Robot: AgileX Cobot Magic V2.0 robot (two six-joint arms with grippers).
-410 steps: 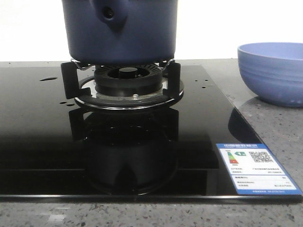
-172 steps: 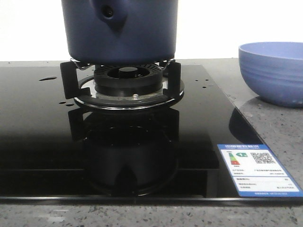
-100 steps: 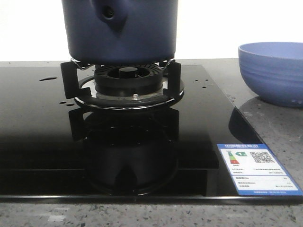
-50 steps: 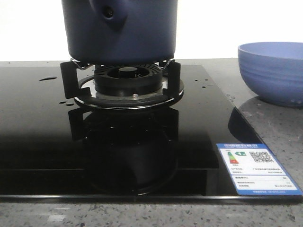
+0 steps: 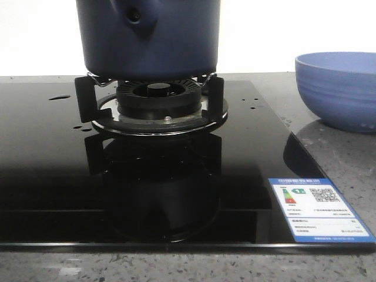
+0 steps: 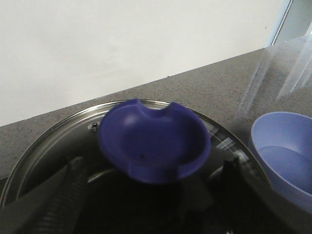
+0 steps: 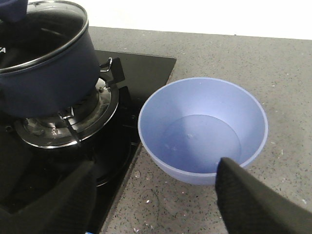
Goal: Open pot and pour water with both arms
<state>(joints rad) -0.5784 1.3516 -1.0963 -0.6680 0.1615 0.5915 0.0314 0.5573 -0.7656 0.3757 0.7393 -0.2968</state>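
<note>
A: Where is the pot (image 5: 149, 38) right now?

B: You have it sitting on the burner (image 5: 157, 100) of the black glass cooktop (image 5: 247, 170), carried by the pan supports (image 5: 86, 100). In the front view its stubby handle socket (image 5: 136, 16) with the round hole faces the camera. The right wrist view shows the glass lid (image 7: 44, 31) on the rim, so by my reading the pot is not opened yet.

A: How does it look?

B: Dark navy, round, smooth matte sides. The lid has a metal rim and a deep blue scooped knob (image 6: 153, 141), which fills the middle of the left wrist view.

A: Why is your left arm placed like that?

B: Your left gripper (image 6: 151, 195) hangs right over the lid, its 2 dark fingers (image 6: 66, 195) spread to either side of the knob and not pressing it. I judge that you have it lined up to take the knob and lift the lid.

A: And the right?

B: Your right gripper (image 7: 156, 200) is spread wide with nothing between the fingers, above the light blue bowl (image 7: 203, 129) that stands on the grey counter (image 7: 273, 63) just beside the cooktop. The bowl seems placed there to be poured into the pot. I cannot tell whether it holds liquid.

A: Any water visible?

B: Only small glossy drops (image 5: 60, 97) on the glass on both sides of the burner.
</note>
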